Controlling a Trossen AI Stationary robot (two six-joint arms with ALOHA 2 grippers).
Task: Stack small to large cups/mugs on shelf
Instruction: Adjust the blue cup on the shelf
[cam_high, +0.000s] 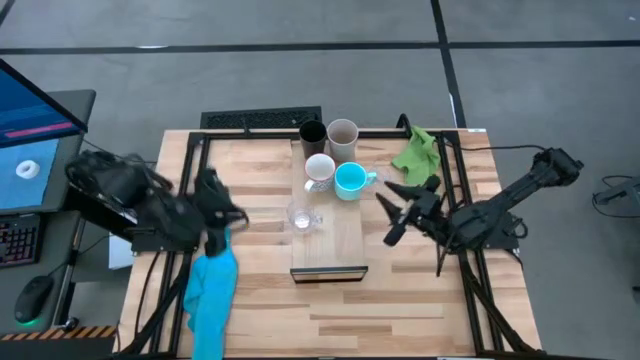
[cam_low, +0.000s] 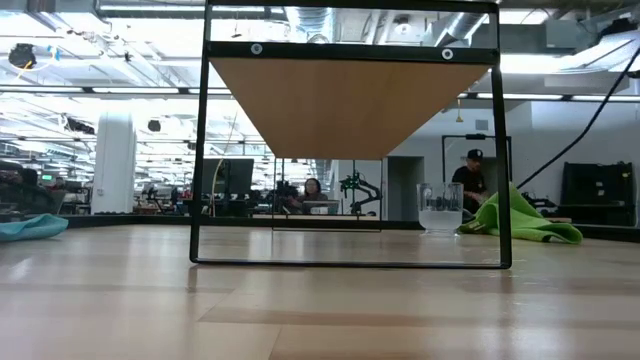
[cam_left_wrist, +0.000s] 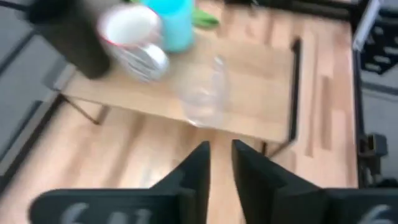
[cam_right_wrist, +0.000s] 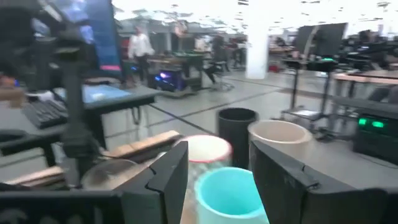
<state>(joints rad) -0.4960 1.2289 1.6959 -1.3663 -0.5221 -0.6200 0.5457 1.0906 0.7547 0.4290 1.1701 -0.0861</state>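
On the shelf (cam_high: 340, 245) stand a black cup (cam_high: 312, 133), a beige-grey cup (cam_high: 343, 133), a white mug (cam_high: 320, 172), a turquoise mug (cam_high: 350, 181) and a clear glass cup (cam_high: 300, 217). Another clear glass cup (cam_low: 440, 208) stands on the tabletop near the green cloth. My left gripper (cam_high: 238, 215) hovers left of the shelf, slanting down toward the glass cup (cam_left_wrist: 205, 93), its fingers (cam_left_wrist: 198, 171) a narrow gap apart and empty. My right gripper (cam_high: 385, 218) is raised and level just right of the turquoise mug (cam_right_wrist: 227, 193), open and touching nothing.
A green cloth (cam_high: 418, 152) lies at the table's far right and a blue cloth (cam_high: 213, 290) hangs over its near left. The shelf rests on a dark metal frame (cam_low: 200, 150). Beyond the table, people sit in the room. A keyboard and screen stand at the left.
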